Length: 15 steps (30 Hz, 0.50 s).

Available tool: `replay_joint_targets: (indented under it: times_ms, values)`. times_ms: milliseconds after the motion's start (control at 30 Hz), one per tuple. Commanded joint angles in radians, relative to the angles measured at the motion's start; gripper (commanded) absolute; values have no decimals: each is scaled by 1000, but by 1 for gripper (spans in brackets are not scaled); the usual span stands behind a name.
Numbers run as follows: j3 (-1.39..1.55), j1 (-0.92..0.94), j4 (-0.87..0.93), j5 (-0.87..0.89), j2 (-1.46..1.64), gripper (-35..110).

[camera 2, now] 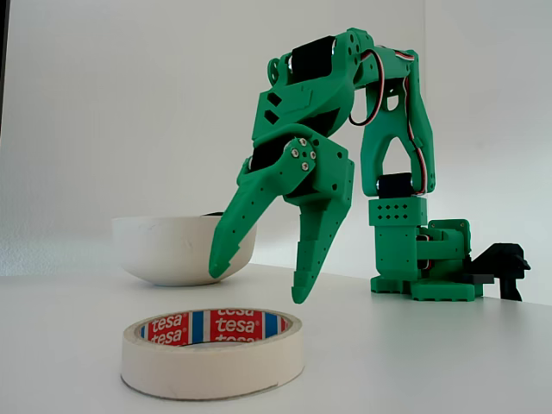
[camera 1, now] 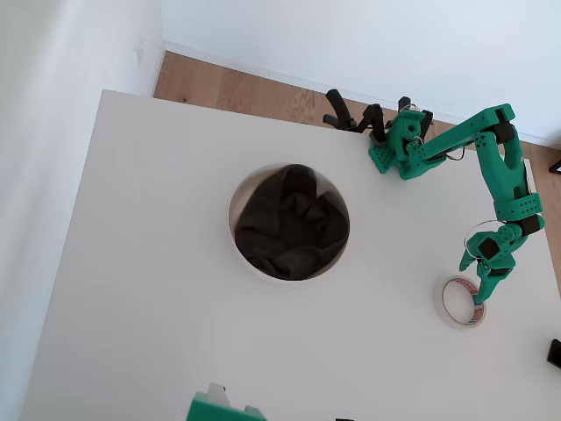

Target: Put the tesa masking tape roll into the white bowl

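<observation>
The tesa masking tape roll (camera 1: pixel 459 301) lies flat on the white table near its right side; in the fixed view the cream ring (camera 2: pixel 211 362) shows red-and-blue tesa print on its inner core. My green gripper (camera 1: pixel 472 282) hangs open just above the roll's back edge, fingers pointing down and apart (camera 2: pixel 257 287), holding nothing. The longer fingertip (camera 2: pixel 299 297) hovers slightly above the ring without touching it. The white bowl (camera 1: pixel 233 230) sits mid-table to the left in the overhead view, with dark cloth inside. In the fixed view the bowl (camera 2: pixel 172 250) stands behind the gripper.
My arm's base (camera 1: pixel 399 149) is clamped at the table's back edge, with black clamps (camera 1: pixel 351 114) beside it. A small dark object (camera 1: pixel 554 353) sits at the right edge. Bare tabletop (camera 1: pixel 394 263) lies between the roll and the bowl.
</observation>
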Motion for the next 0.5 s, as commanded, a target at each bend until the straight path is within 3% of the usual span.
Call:
replay_joint_targets:
  times_ms: [0, 467]
  values:
    - [-64, -5, -9, 12, 20, 31]
    - [-63, -63, -31, 51, -74, 29]
